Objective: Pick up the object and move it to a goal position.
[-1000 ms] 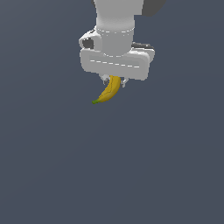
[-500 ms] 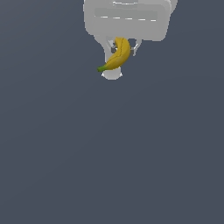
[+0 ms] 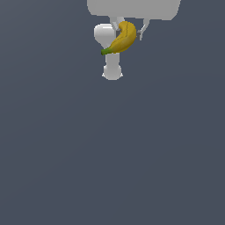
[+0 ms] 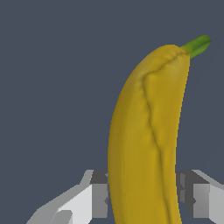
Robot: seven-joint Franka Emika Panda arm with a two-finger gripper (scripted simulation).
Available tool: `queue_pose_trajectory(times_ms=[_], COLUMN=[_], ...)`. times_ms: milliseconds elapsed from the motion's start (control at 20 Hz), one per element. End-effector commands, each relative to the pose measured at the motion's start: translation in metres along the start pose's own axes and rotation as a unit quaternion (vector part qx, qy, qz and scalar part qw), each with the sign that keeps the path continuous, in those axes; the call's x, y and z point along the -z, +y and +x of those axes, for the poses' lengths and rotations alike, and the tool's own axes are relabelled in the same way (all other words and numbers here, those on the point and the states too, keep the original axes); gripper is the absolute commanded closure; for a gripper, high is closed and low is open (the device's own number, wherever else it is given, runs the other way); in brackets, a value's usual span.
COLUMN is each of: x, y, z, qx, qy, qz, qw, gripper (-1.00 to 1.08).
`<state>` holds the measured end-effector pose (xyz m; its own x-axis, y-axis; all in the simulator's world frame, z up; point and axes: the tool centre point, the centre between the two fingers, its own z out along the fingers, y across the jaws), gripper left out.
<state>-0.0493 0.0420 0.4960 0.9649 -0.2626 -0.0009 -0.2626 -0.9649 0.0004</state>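
The banana point(image 3: 121, 38) is yellow with a green stem tip and brownish shading. It hangs high at the top of the exterior view, held between the fingers of my gripper point(image 3: 129, 30), with its stem end pointing down toward the exterior view's left. The gripper's white body is partly cut off by the frame's top edge. In the wrist view the banana point(image 4: 146, 135) fills the middle, and the two grey fingers point(image 4: 94, 197) press on its sides. The gripper is shut on the banana.
A white part of the arm point(image 3: 109, 48) shows behind the banana in the exterior view. The flat dark grey floor point(image 3: 112, 154) lies far below.
The gripper has risen with the banana in it, moving toward the top of the exterior view and looming larger. The banana stays in the grip.
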Motion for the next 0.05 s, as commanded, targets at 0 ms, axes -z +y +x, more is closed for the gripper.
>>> queue_pose_trajectory(times_ms=[0], x=[0.0032], y=[-0.0004], z=[-0.0006], qx=[0.000], qy=[0.000], qz=[0.000], qw=[1.0000], gripper=[1.08])
